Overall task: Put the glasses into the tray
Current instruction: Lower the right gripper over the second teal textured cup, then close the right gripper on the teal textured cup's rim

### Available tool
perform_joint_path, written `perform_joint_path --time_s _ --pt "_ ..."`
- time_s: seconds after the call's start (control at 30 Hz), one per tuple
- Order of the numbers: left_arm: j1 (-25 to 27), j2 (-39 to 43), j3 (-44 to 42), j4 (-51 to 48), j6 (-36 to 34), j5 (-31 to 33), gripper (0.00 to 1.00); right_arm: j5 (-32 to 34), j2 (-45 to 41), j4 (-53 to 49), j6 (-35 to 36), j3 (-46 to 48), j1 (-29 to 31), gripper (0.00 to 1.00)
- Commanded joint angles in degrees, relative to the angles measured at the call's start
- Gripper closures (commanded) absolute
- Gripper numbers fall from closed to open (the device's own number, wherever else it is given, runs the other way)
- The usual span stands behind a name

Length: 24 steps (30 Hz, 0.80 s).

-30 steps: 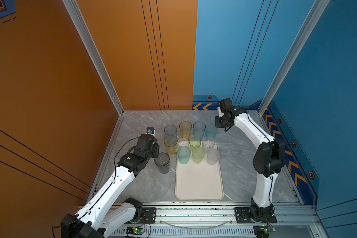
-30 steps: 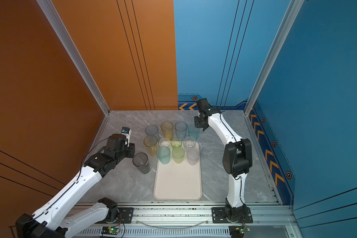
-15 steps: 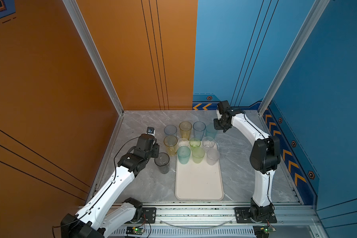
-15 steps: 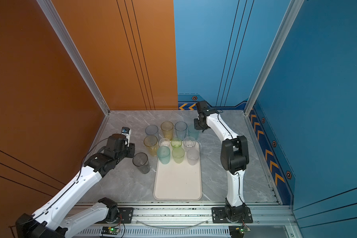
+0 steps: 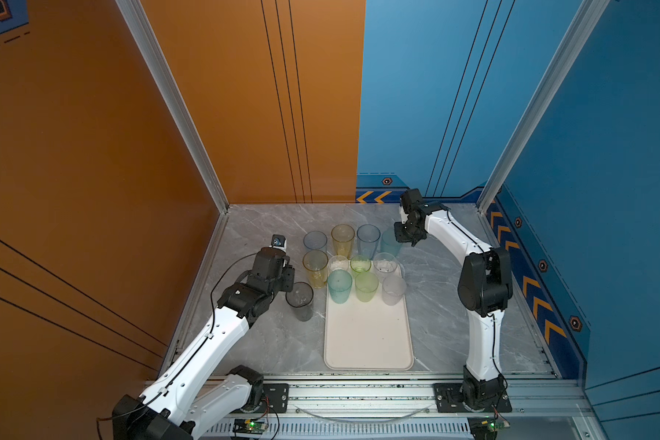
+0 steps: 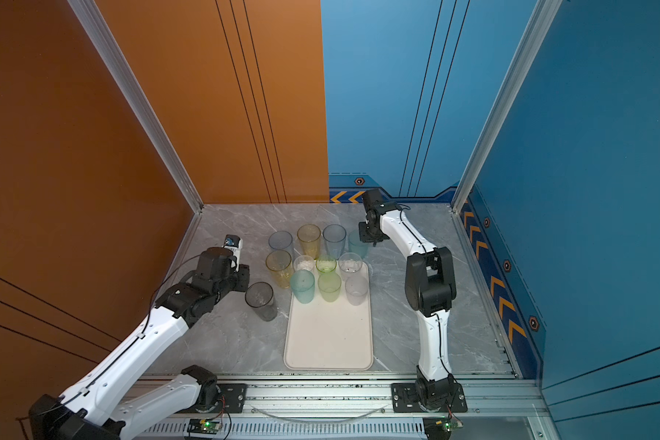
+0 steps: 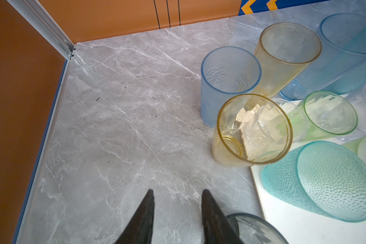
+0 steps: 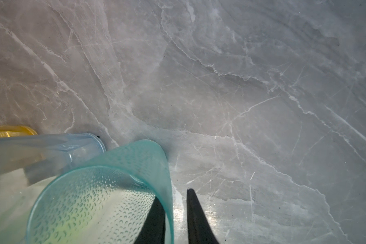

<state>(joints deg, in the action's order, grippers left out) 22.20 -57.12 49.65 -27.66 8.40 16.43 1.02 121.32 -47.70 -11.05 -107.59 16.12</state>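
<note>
Two arms at the marble table (image 5: 454, 324) — the cream tray (image 5: 368, 343) lies lower centre in both top views, a cluster of glasses (image 5: 366, 286) at its upper end, others on the table above and left of it. The right gripper (image 8: 173, 196) straddles the wall of a teal tumbler (image 8: 106, 186) off the tray's upper right corner, one finger inside — whether it pinches cannot be told. The left gripper (image 7: 177, 191) hangs parted over bare marble, a smoky grey tumbler (image 5: 300, 301) just beside.

No legible text; orange chevrons (image 5: 374, 197) on blue wall (image 5: 416, 114).
</note>
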Motion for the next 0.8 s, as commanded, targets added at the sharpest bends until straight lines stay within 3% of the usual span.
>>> perform_joint_path --time_s 0.0,0.77 --pt "0.3 0.1 1.3 -0.8 -0.9 0.7 0.62 -1.0 0.5 -2.4 -0.9 -2.1 -0.2 0.84" --pt "0.0 -0.2 1.2 -0.8 -0.9 0.4 0.62 0.4 -0.3 -2.1 -0.1 -1.4 -0.1 0.98"
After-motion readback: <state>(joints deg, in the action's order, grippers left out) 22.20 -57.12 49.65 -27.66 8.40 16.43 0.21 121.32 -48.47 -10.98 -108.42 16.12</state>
